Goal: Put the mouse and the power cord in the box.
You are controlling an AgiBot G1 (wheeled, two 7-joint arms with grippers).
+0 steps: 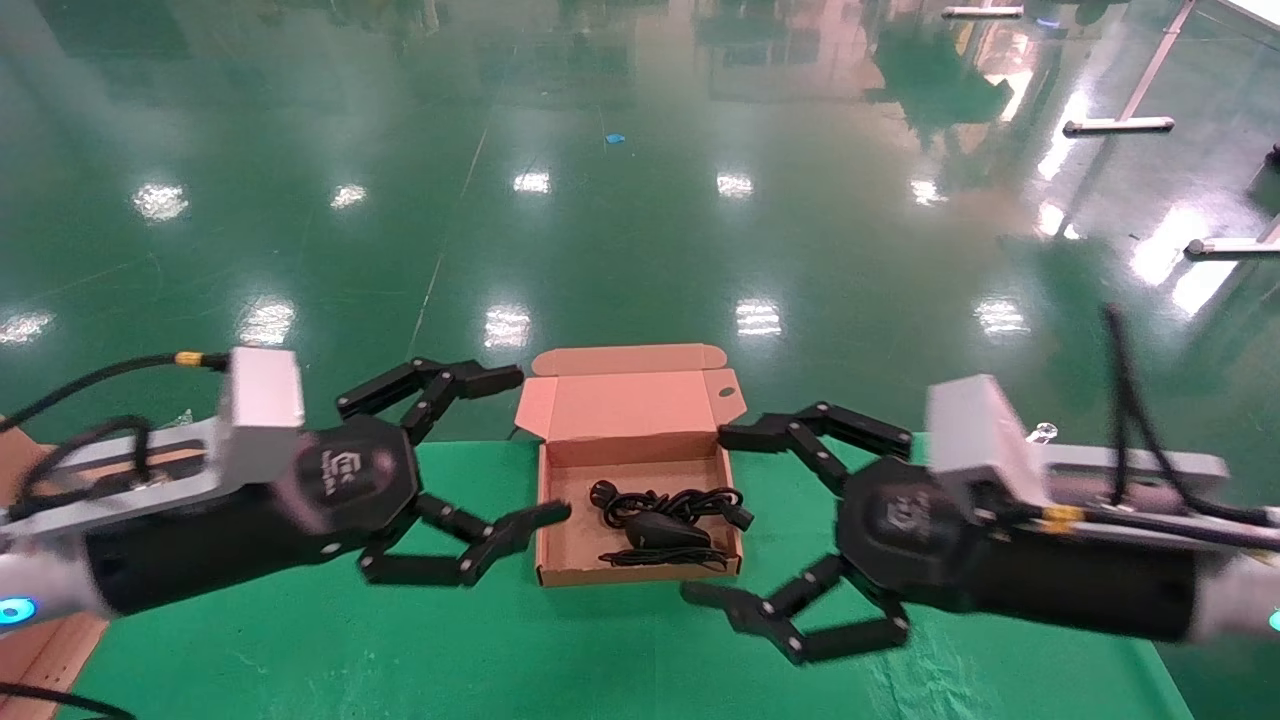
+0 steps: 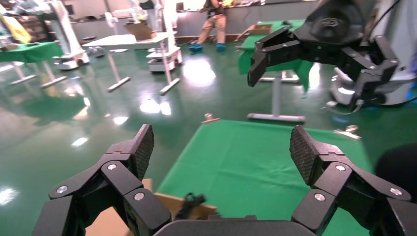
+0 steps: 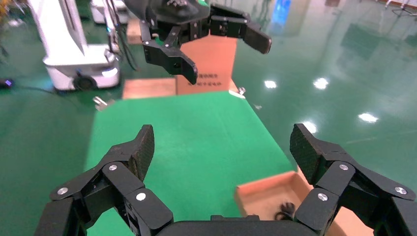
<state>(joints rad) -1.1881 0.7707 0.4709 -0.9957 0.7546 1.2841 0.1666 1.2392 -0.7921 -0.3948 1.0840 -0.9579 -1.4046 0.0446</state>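
With the mouse and power cord lying inside the open box on the green table, the left gripper and right gripper flank it, jaws wide, and would do best backing straight away without clipping the walls.

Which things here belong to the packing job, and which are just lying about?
Job:
box, open on the green table
mouse inside it
power cord inside it

Lying about:
flat cardboard at the robot's left
far tables
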